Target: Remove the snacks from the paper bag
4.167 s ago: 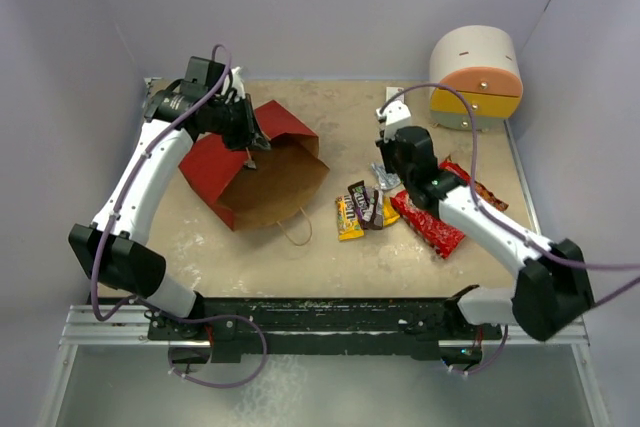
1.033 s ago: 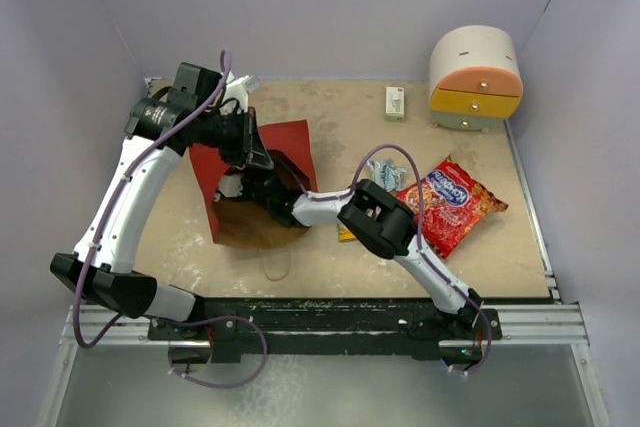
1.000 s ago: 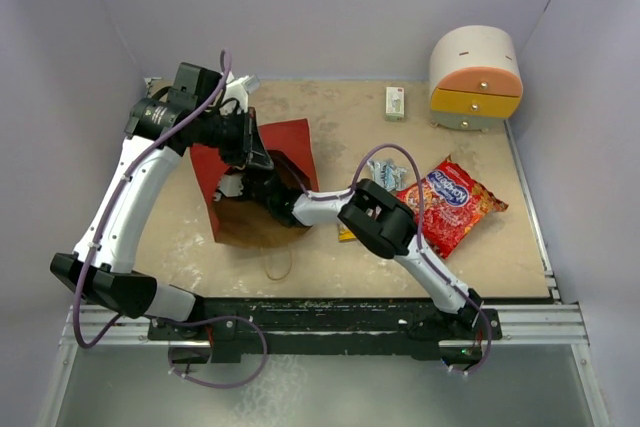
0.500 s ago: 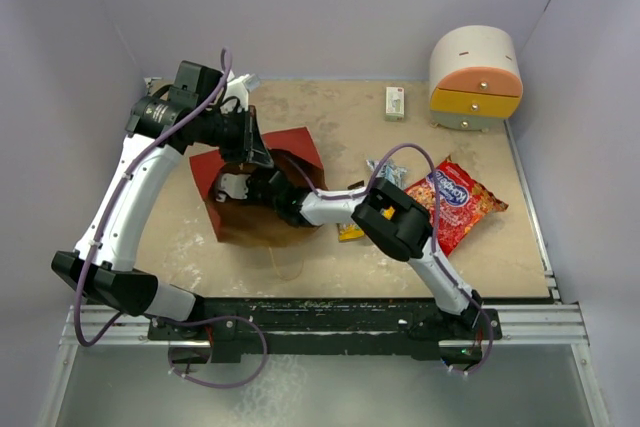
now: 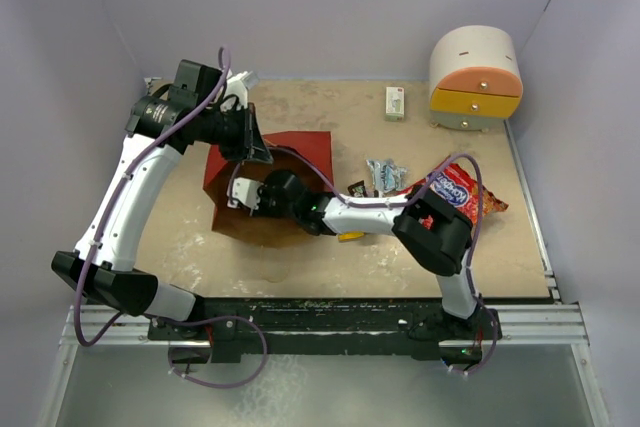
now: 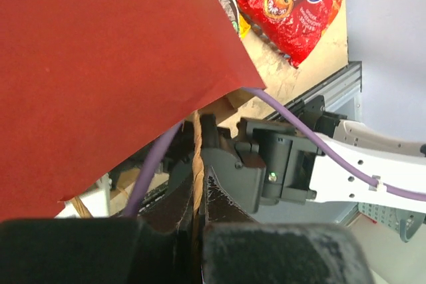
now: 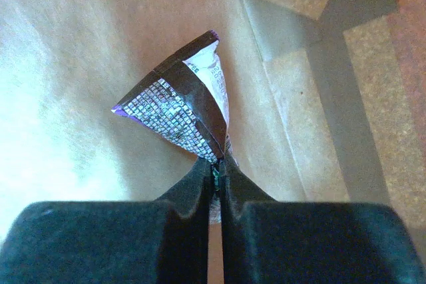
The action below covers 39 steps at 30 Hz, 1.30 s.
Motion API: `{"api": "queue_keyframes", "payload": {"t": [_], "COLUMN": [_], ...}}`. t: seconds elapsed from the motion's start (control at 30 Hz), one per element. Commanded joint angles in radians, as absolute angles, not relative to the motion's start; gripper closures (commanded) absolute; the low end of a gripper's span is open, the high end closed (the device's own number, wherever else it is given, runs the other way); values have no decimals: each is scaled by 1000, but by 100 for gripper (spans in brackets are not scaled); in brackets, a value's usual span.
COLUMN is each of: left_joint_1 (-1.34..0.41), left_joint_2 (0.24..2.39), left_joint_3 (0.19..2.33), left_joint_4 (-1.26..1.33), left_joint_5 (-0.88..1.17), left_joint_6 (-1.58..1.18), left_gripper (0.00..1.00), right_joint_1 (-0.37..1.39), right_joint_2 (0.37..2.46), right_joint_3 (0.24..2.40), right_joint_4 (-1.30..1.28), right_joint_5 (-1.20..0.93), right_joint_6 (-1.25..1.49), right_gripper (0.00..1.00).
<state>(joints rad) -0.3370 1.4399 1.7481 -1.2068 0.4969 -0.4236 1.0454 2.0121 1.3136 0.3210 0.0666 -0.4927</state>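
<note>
The paper bag, red outside and brown inside, lies tilted at the left with its mouth toward me. My left gripper holds it up. In the left wrist view the left gripper is shut on the bag's string handle, below the red bag wall. My right gripper is deep inside the bag. In the right wrist view the right gripper is shut on a small dark purple and silver candy wrapper against the brown paper. The red crisp packet and several candy bars lie on the table to the right.
A white round-topped mini chest with orange and yellow drawers stands at the back right. A small white box lies to its left. My right forearm stretches across the table from the bag mouth to the crisp packet.
My right arm's elbow has swung left, close to the crisp packet, while its gripper has gone into the bag. The bag has shifted and turned a little to the right.
</note>
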Motion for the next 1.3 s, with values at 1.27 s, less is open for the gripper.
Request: {"api": "queue_keyframes", "payload": {"t": [1.27], "left_joint_1": [-322], "left_joint_2": [1468], "left_joint_3": [1771], "left_joint_4": [-1072], "left_joint_5": [213], "left_joint_6": [-589], "left_gripper": [100], "right_joint_1": [916], "right_joint_2": [1079], "right_joint_3": [1075], "right_joint_4": [6], "right_joint_5": [444], "right_joint_6": [-122], "right_gripper": [100]}}
